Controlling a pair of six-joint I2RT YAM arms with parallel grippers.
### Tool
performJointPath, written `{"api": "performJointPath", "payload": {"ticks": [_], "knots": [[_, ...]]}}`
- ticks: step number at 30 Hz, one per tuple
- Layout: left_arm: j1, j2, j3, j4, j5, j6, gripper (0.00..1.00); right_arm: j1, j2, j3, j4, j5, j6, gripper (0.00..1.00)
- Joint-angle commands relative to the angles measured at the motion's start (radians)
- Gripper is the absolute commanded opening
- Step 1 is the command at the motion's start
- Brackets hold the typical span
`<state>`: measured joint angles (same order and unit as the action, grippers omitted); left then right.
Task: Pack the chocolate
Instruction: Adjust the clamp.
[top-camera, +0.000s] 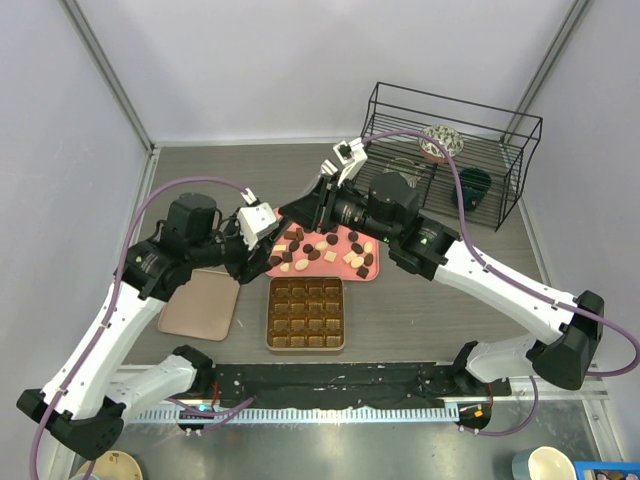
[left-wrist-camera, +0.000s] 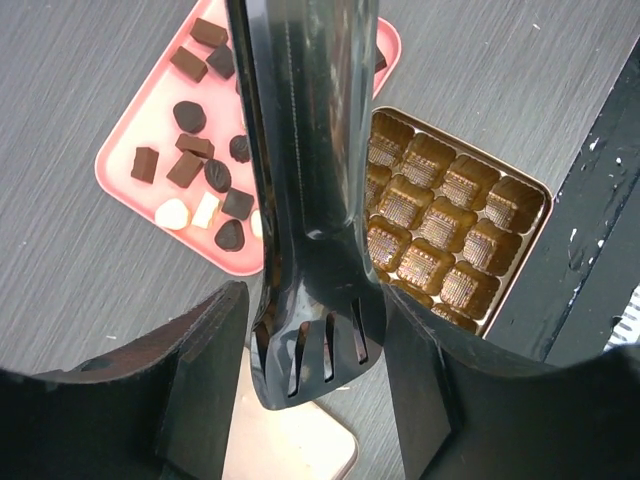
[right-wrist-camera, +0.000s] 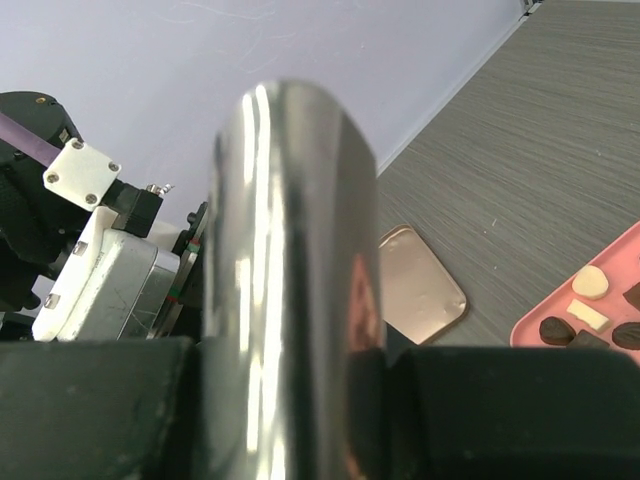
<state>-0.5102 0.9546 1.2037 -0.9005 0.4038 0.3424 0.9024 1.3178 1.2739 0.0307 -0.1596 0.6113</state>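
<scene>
- The box (top-camera: 305, 314) is lying nearest the arm bases, its gridded cells all showing empty. A flat tan lid (top-camera: 199, 303) is lying just beside it on the left.
- The chocolate (left-wrist-camera: 217, 175) is sitting loose on the pink tray (left-wrist-camera: 150, 125), just beyond the box. None is sitting in the box yet.
- The left gripper (left-wrist-camera: 315, 310) is hanging above the tray's left edge. Its fingers (left-wrist-camera: 215, 340) are standing at medium width, flanking the slotted black end of the tongs (left-wrist-camera: 310, 150). Whether they are pressing on it cannot be told.
- The right gripper (right-wrist-camera: 290, 400) is clamping narrowly on the shiny metal end of the tongs, above the tray's far edge.
- Handling, as judged:
  - Each piece is looking light, rigid and smooth-skinned, so it is likely to slip or scuff under a hard squeeze.
  - Thin or cream pieces are looking the likeliest to chip.
  - The best hold is looking to be low across two opposite flat sides, taking one piece at a time, with a gentle pinch.
  - Pieces lying touching are calling for an approach from their open sides.
- A wire rack (top-camera: 450, 130) is standing farthest back on the right.
</scene>
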Motion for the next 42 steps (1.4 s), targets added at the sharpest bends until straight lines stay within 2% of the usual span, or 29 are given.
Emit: {"api": "performJointPath", "payload": {"ticks": [1,7,13,17,23,27,38,42], "knots": [[-0.002,-0.01,0.026,0.003,0.026,0.012,0.55,0.006,-0.011,-0.004,0.067,-0.02,0.025,0.02],[-0.002,0.006,0.042,-0.027,0.041,0.009,0.37,0.006,-0.019,-0.027,0.049,-0.003,0.008,0.13],[-0.002,0.009,0.053,-0.038,0.056,-0.003,0.28,0.006,-0.029,-0.033,0.017,0.025,-0.018,0.17],[-0.002,0.007,0.054,-0.044,0.067,-0.011,0.28,0.006,-0.032,-0.038,0.011,0.032,-0.031,0.18],[-0.002,0.015,0.063,-0.067,0.118,-0.028,0.28,0.007,-0.025,-0.045,0.009,0.003,-0.053,0.32],[-0.005,0.029,0.091,-0.119,0.177,-0.04,0.27,0.006,-0.029,-0.053,0.0,-0.026,-0.09,0.36],[-0.004,0.036,0.114,-0.159,0.227,-0.049,0.26,0.007,-0.057,-0.048,-0.025,-0.055,-0.125,0.37],[-0.004,0.032,0.115,-0.166,0.23,-0.049,0.26,0.006,-0.055,-0.048,-0.025,-0.063,-0.131,0.41]]}}
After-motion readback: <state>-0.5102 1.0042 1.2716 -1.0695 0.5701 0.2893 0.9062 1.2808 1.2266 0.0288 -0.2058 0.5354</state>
